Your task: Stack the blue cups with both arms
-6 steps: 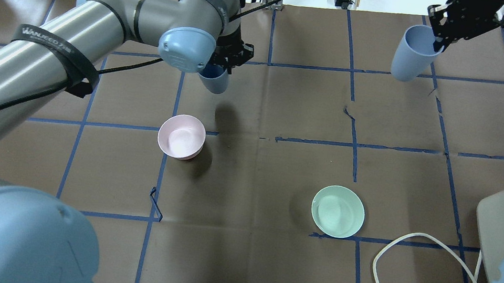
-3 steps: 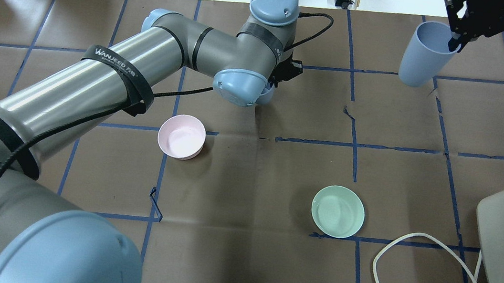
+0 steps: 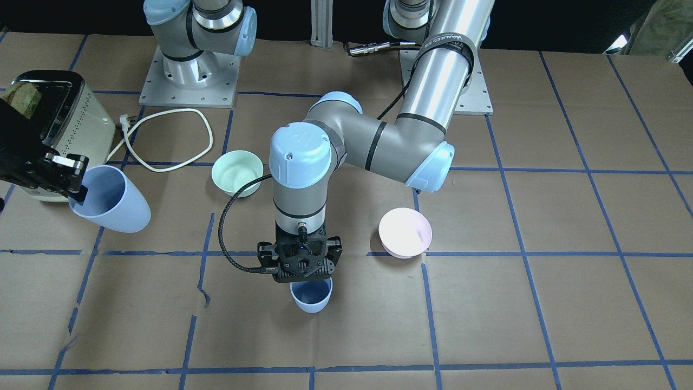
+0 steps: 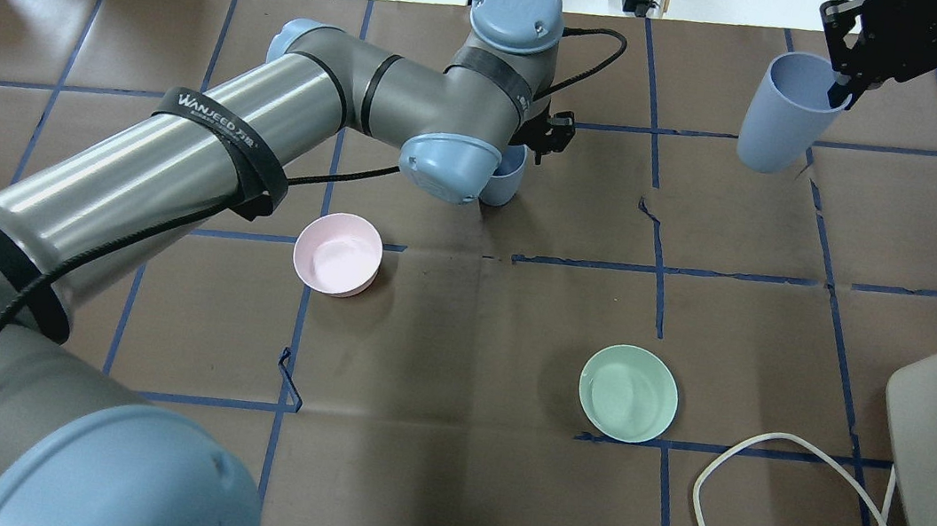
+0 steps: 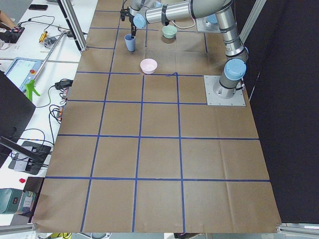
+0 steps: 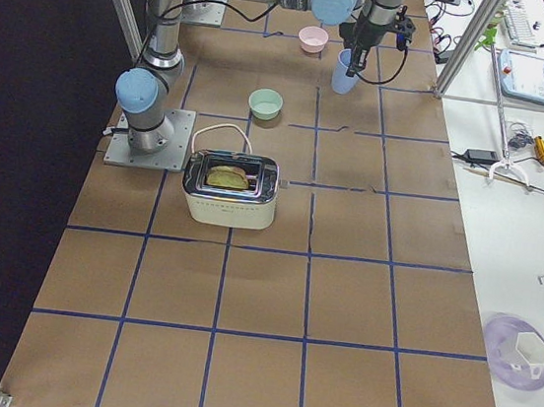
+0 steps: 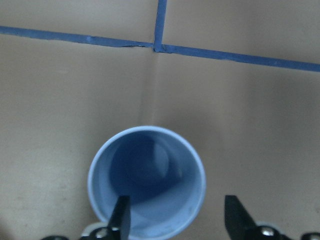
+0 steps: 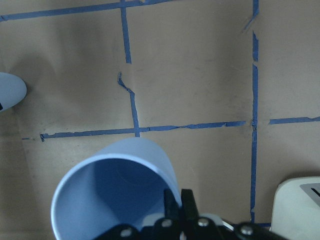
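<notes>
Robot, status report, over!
Left gripper open over upright pale-blue plastic cup on table. Right gripper shut on matching cup, tilted, aloft. Pink bowl, mint bowl off their line.

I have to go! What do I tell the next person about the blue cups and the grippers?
Left gripper: open, one finger inside the first cup, which seems to stand upright on the table.
Right gripper: shut on the rim of the second cup, held tilted in the air.
Done: no stack yet. Left: move the second cup over and lower it into the first.
</notes>
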Robot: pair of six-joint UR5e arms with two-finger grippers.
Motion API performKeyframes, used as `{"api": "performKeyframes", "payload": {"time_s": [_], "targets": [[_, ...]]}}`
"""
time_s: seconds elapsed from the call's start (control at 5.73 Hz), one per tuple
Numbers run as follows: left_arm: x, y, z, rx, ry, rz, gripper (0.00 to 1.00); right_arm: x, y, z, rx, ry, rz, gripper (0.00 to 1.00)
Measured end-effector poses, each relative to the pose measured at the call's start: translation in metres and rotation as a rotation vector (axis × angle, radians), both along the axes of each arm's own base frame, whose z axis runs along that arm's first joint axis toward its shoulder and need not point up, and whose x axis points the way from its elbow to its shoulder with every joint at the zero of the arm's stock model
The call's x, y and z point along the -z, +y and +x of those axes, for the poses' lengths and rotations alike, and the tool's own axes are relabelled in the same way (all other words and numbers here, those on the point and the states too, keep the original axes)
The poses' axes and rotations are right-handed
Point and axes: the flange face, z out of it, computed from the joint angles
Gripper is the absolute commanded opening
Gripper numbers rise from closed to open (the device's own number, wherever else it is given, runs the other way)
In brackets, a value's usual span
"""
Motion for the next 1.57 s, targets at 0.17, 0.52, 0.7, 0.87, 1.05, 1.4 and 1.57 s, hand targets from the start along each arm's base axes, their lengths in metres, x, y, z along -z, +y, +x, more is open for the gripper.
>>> {"api": "performKeyframes", "payload": {"time_s": [0.17, 0.52, 0.7, 0.87, 1.05, 1.4, 1.57], "targets": [[-0.037, 0.008, 0.011, 0.003, -0.007, 0.015, 0.99, -0.002, -0.001, 0.000, 0.000, -0.001, -0.007, 0.09], [-0.139, 0.032, 0.092, 0.052, -0.001, 0.087, 0.99, -0.008, -0.006, 0.006, 0.012, 0.000, -0.047, 0.09], [-0.189, 0.058, 0.153, 0.096, -0.016, 0.137, 0.99, -0.012, -0.014, 0.024, 0.029, 0.004, -0.069, 0.09], [-0.222, 0.085, 0.203, 0.097, -0.025, 0.170, 0.99, -0.014, -0.031, 0.064, 0.057, 0.007, -0.088, 0.09], [-0.236, 0.099, 0.235, 0.073, -0.025, 0.188, 0.99, -0.012, -0.048, 0.123, 0.090, 0.007, -0.102, 0.08], [-0.235, 0.101, 0.252, 0.057, -0.024, 0.207, 0.99, -0.003, -0.047, 0.245, 0.154, -0.003, -0.116, 0.08], [-0.234, 0.105, 0.253, 0.060, -0.024, 0.208, 0.99, 0.004, -0.039, 0.282, 0.171, -0.007, -0.118, 0.08]]}}
